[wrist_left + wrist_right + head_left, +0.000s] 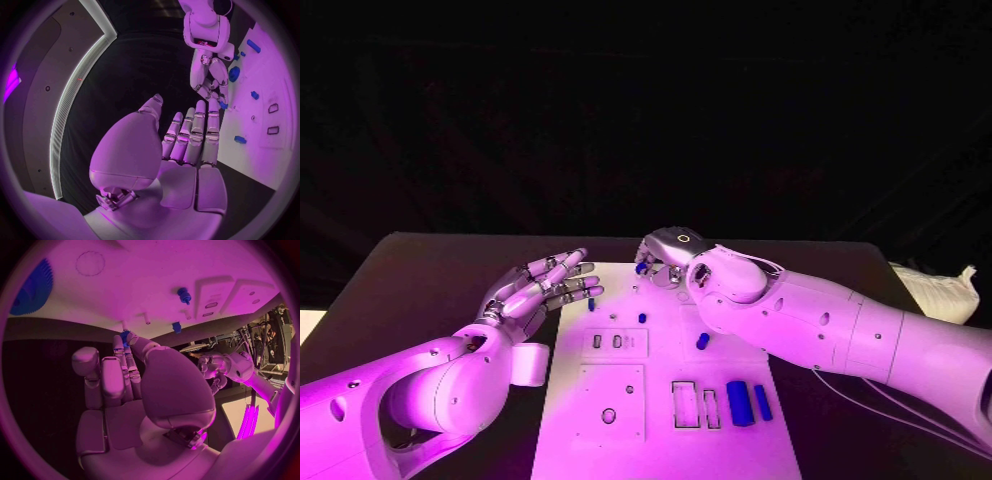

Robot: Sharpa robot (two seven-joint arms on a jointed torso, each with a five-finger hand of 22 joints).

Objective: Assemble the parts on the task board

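Observation:
The white task board [661,440] lies in the middle of the black table. At its far edge my right hand [669,256] pinches a small blue part [642,267] between thumb and fingertip; the same blue part [125,337] sits at the fingertips [119,347] just off the board's edge [94,320]. My left hand [540,284] hovers over the board's far left corner with its fingers spread and nothing in it; the left hand [187,145] lies flat and open. More blue parts rest on the board: a peg [642,317], a piece [702,341] and two bars [738,402].
A small blue piece [591,303] sits under my left fingertips. A blue toothed disc [34,287] and a blue peg [182,294] stand on the board. Rectangular slots [689,403] lie at the near end. A white bag [935,285] sits at the table's right edge.

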